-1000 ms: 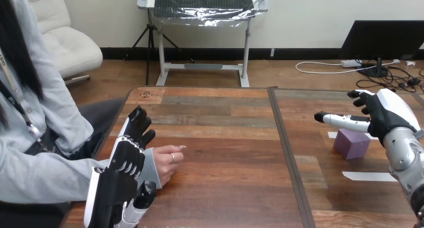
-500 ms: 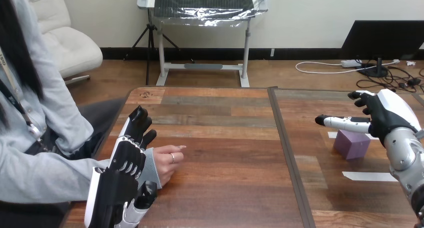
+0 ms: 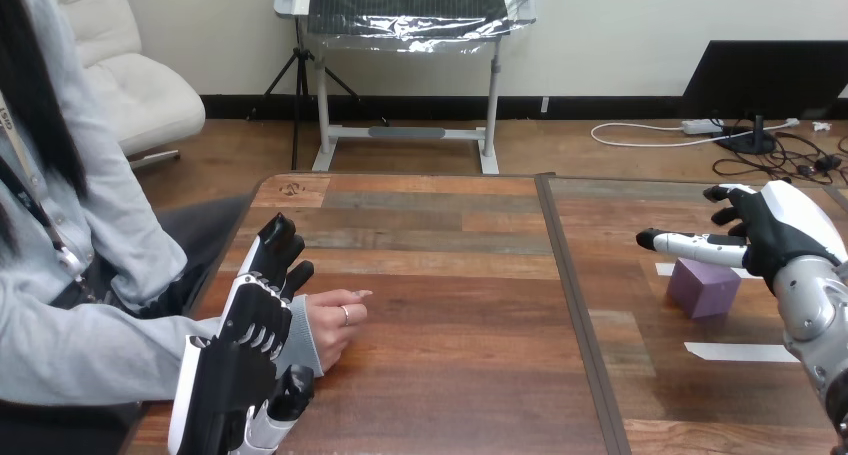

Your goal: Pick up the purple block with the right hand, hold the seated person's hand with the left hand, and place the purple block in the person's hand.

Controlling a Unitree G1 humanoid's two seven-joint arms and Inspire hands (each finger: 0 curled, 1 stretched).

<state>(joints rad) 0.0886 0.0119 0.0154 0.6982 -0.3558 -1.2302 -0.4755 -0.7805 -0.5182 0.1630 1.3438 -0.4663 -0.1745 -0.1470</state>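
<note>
A purple block [image 3: 704, 286] rests on the right part of the wooden table [image 3: 450, 305]. Just above and behind it hovers my right hand [image 3: 765, 235], open, thumb stretched out to the left over the block, not touching it. At the left, the person's hand [image 3: 335, 320] lies on the table with its fingers loosely curled. My left hand [image 3: 250, 345] stands open right beside the person's wrist, fingers straight and pointing away from me, over the grey sleeve cuff. No curling round the wrist shows.
White tape strips [image 3: 737, 352] lie on the table near the block. A dark seam [image 3: 580, 315] runs front to back between the two table halves. The person sits at the left edge.
My right hand has drifted slightly to the right and a little lower over the block. The left hand and the person's hand have stayed put.
</note>
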